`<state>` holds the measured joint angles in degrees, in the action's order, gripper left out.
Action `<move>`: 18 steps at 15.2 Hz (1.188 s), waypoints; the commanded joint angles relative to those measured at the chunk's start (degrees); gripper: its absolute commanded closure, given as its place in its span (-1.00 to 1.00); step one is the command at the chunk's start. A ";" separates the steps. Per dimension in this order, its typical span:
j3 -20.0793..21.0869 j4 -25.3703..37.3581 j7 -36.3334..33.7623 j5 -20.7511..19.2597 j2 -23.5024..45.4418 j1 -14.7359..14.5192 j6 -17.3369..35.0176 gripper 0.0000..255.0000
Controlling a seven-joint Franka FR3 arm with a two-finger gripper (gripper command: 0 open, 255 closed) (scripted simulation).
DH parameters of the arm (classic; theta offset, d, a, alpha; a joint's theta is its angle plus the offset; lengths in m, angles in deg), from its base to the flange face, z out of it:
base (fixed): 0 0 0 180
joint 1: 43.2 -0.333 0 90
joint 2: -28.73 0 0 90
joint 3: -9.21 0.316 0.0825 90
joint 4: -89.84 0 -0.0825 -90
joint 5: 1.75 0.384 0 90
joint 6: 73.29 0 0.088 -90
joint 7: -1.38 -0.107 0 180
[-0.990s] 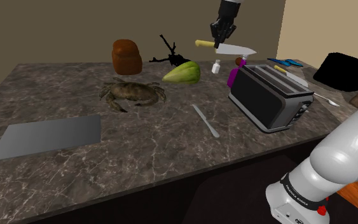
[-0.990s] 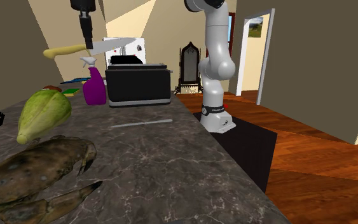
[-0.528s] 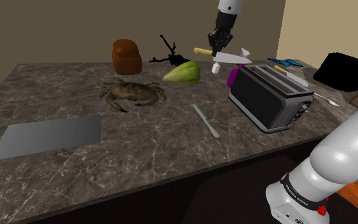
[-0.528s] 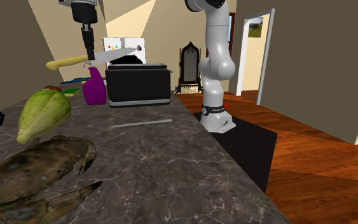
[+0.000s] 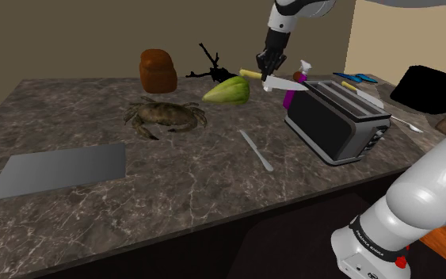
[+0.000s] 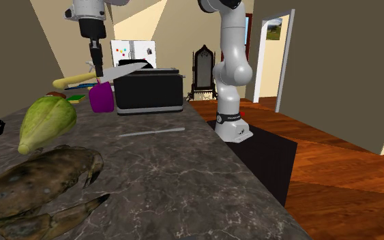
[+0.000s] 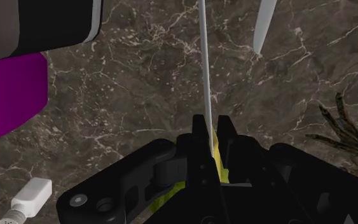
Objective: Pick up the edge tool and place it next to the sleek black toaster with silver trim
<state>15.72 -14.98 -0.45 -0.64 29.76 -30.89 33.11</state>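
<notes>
My gripper is shut on a knife with a yellow handle and a silver blade, and holds it in the air. The knife hangs just beyond the far end of the black toaster with silver trim, beside the purple spray bottle. In the second exterior view the gripper grips the knife where handle meets blade, and the blade points toward the toaster. From the wrist, the blade runs straight out between the fingertips of the gripper, above the marble counter.
A green fruit, a crab, a brown loaf and a black twig shape lie to the left of the knife. A table knife rests mid-counter, a grey sheet near the front. Blue scissors lie behind the toaster.
The gripper has come down with the knife, closer to the counter and the spray bottle. The blade now tilts a little. Nothing else has moved.
</notes>
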 commanded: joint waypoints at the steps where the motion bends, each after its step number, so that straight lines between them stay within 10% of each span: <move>1: 0.00 -1.51 0.04 0.00 0.04 0.00 1.59 1.00; 18: 0.04 -10.93 0.00 -0.31 3.24 -0.08 14.18 1.00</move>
<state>15.72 -25.22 -0.35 -0.93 32.86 -30.92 46.46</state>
